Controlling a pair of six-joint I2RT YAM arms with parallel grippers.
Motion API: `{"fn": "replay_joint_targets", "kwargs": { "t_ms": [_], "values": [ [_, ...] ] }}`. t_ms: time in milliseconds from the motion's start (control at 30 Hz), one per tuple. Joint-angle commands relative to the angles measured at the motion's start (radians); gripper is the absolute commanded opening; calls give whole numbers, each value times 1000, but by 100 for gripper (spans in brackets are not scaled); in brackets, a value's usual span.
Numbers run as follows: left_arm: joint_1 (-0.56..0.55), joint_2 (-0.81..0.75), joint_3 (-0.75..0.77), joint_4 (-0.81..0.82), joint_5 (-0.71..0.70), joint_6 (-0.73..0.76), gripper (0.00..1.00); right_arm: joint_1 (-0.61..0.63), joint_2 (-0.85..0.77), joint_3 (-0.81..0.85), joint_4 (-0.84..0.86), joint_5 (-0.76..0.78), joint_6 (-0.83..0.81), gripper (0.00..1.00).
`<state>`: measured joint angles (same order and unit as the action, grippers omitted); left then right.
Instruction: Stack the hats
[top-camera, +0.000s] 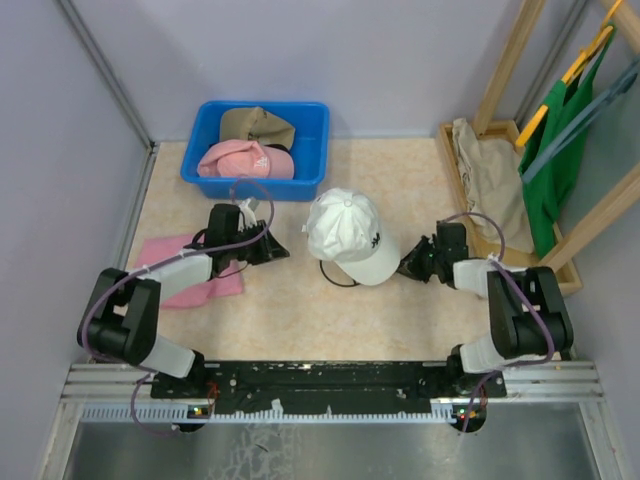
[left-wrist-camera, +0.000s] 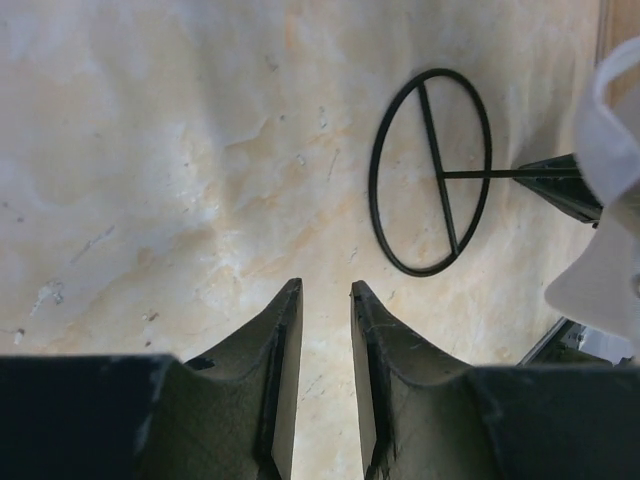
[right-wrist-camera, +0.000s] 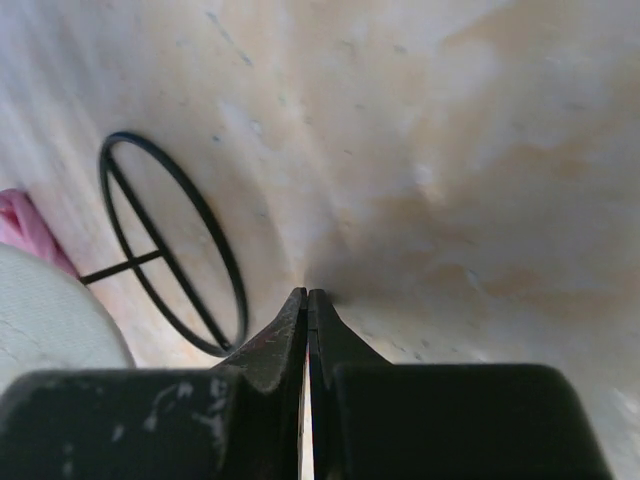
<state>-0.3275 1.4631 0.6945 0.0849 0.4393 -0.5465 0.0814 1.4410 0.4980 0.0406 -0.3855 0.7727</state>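
Observation:
A white hat (top-camera: 350, 235) sits on a black wire stand whose ring base (top-camera: 338, 281) rests on the table. A pink hat (top-camera: 243, 160) and a tan hat (top-camera: 258, 125) lie in the blue bin (top-camera: 312, 150). My left gripper (top-camera: 279, 250) is low over the table to the left of the white hat, its jaws a narrow gap apart with only tabletop between them (left-wrist-camera: 325, 290). My right gripper (top-camera: 408, 268) is by the hat's brim on the right, shut on nothing (right-wrist-camera: 308, 292). Both wrist views show the ring base (left-wrist-camera: 438, 172) (right-wrist-camera: 160, 256) and an edge of the white hat (left-wrist-camera: 610, 130) (right-wrist-camera: 40, 310).
A flat pink cloth (top-camera: 190, 272) lies under my left arm. At the right stands a wooden rack (top-camera: 505, 70) with a beige garment (top-camera: 490, 175) at its foot and a green garment (top-camera: 560, 150) on a hanger. Walls close in the left and back.

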Motion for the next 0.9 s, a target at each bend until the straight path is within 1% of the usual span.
{"fn": "replay_joint_targets", "kwargs": {
  "t_ms": [0,133,233,367,533,700,800,867],
  "values": [
    [20,34,-44,116,0,-70,31,42,90,6,185,9,84,0],
    [28,69,-86,223,-4,-121,29,87,174,33,233,18,107,0],
    [29,143,-77,301,13,-159,28,123,247,57,260,20,123,0],
    [32,242,-49,362,42,-200,26,155,299,83,281,22,133,0],
    [39,298,-74,451,50,-246,26,174,336,120,274,24,125,0],
    [53,255,-138,478,26,-252,24,200,382,191,243,22,107,0],
    [67,214,-166,470,2,-241,24,219,418,232,240,12,112,0],
    [80,205,-165,452,6,-235,24,224,411,240,225,26,104,0]
  ]
}}
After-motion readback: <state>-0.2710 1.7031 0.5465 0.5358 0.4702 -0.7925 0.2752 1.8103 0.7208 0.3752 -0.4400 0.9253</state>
